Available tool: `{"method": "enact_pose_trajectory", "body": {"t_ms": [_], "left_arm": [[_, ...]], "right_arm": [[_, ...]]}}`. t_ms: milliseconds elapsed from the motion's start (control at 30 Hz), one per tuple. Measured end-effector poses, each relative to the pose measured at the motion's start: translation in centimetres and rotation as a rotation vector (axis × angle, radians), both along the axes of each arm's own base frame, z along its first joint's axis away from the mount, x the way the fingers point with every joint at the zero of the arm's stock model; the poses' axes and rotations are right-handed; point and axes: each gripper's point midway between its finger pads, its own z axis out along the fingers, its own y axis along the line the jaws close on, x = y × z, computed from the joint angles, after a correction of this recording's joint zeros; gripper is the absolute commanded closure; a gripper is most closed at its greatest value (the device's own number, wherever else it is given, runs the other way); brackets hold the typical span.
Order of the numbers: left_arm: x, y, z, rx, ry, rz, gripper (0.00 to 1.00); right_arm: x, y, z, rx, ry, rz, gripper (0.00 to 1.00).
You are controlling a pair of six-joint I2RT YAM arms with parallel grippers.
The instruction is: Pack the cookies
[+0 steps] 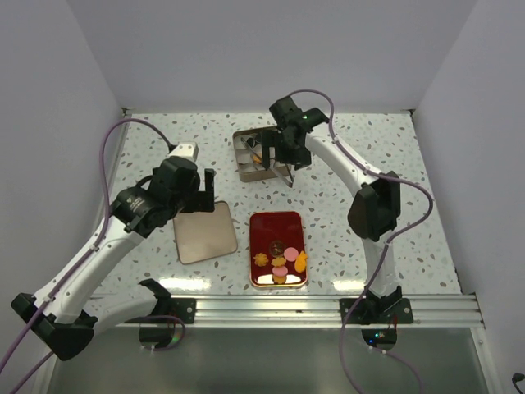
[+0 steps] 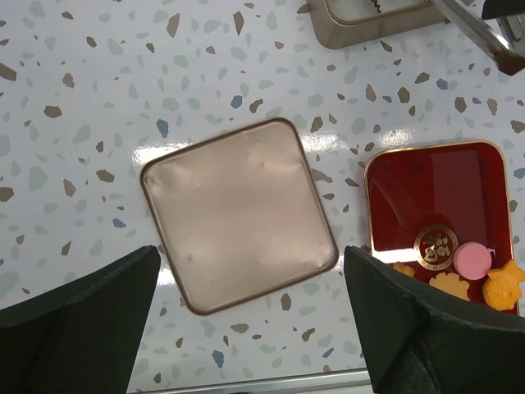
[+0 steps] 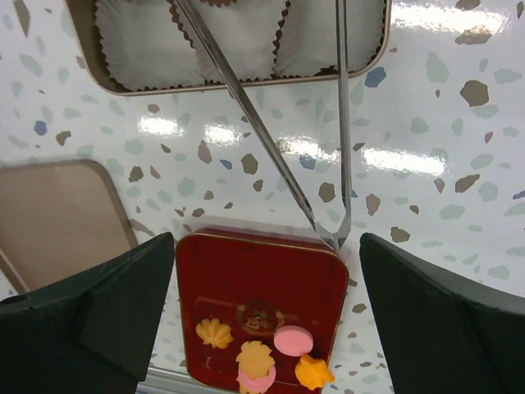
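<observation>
The right wrist view shows frilled white paper liners (image 3: 148, 41) filling the gold metal tin (image 3: 82, 41), unclear from above; left gripper (image 2: 252, 256) and right gripper (image 3: 268, 244) gape empty.

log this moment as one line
left gripper: open over tan square lid | right gripper: open, metal tongs between jaws, untouched | small coloured cookies: on red rectangular tray
</observation>
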Motion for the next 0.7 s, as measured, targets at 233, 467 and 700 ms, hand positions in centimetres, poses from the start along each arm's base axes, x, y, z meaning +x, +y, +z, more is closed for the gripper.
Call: {"method": "enact_pose_trajectory", "body": {"t_ms": [233, 467, 700], "left_arm": [[-0.2, 0.1, 0.2, -0.004, -0.004, 0.003, 0.0], [-0.2, 0.3, 0.2, 0.0, -0.004, 0.007, 0.0], [-0.1, 0.4, 0.0, 0.01, -0.002, 0.013, 0.0]], "right_arm": [[-0.3, -0.5, -3.0, -0.111, 0.048, 0.04, 0.01], [-0.2, -1.0, -4.5, -0.155, 0.071, 0.057, 0.01], [0.7, -0.3, -7.2, -0.17, 0.099, 0.075, 0.02]]}}
